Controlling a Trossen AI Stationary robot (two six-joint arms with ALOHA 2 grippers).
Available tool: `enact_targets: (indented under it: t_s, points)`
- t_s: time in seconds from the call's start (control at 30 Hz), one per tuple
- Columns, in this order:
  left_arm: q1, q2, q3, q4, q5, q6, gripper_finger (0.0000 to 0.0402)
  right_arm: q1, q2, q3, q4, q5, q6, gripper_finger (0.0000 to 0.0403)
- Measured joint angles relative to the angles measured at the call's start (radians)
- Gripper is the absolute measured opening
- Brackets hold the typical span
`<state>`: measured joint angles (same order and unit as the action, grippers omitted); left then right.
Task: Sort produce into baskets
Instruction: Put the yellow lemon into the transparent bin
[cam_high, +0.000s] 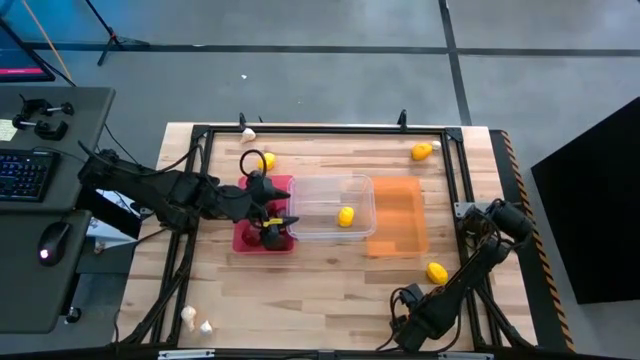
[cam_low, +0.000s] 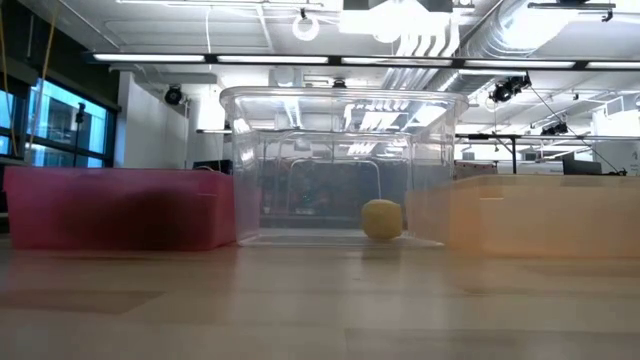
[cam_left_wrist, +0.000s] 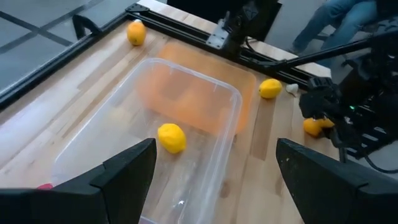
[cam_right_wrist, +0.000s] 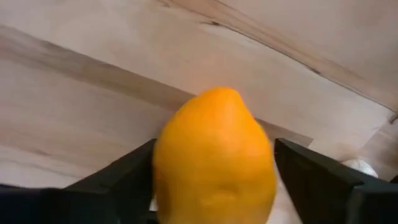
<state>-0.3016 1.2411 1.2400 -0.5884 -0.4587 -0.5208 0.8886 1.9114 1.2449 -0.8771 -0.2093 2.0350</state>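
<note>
Overhead, the pale plank table (cam_high: 300, 290) stood on a grey floor, framed by black rails, with a dark desk (cam_high: 40, 220) carrying a keyboard (cam_high: 22, 172) and mouse (cam_high: 52, 242) beside the left arm. From table height, the room behind showed ceiling pipes, strip lights and windows.

Three shallow trays sat side by side in mid-table: a red basket (cam_high: 246, 240), a clear basket (cam_high: 330, 207) of glossy plastic with rounded corners, and an orange basket (cam_high: 398, 216). One smooth yellow lemon (cam_high: 345, 216) lay inside the clear one. Other fruit lay loose: an orange-coloured one near the far right corner (cam_high: 421, 152), a lemon near the far left rail (cam_high: 267, 160). Whitish garlic bulbs (cam_high: 196, 320) rested at the near left corner.

The left gripper (cam_high: 268, 210) hovered over the red basket, fingers (cam_left_wrist: 127, 171) spread and holding nothing. The right gripper (cam_high: 436, 272) was low at the table near the orange basket, fingers set either side of an orange-coloured fruit; whether they pressed it could not be told.
</note>
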Motion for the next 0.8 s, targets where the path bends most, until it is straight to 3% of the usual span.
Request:
enact_targets:
  t_s: [0.17,0.27,0.47,0.53,0.63,0.8]
  points:
    - [-0.006,-0.025,0.012,-0.003,0.150,0.027,0.0319,0.004,-0.061,0.013,-0.043,0.120,-0.051,0.0192]
    - [-0.023,-0.083,0.029,0.006,0.155,0.028,0.0319,0.001,-0.140,0.054,-0.109,0.267,-0.100,0.0178]
    - [-0.029,-0.223,0.042,0.031,-0.008,0.027,0.0319,-0.051,-0.331,0.132,-0.153,0.830,-0.243,0.0189]
    - [-0.029,-0.259,0.042,0.031,-0.069,0.027,0.0319,-0.098,-0.378,0.141,-0.156,0.960,-0.335,0.0205]
    - [-0.029,-0.284,0.042,0.031,-0.106,0.035,0.0319,-0.211,-0.413,0.142,-0.150,1.018,-0.549,0.0214]
    - [-0.029,-0.267,0.042,0.028,-0.105,0.009,0.0319,-0.452,-0.408,0.141,-0.014,0.998,-0.922,0.0215]
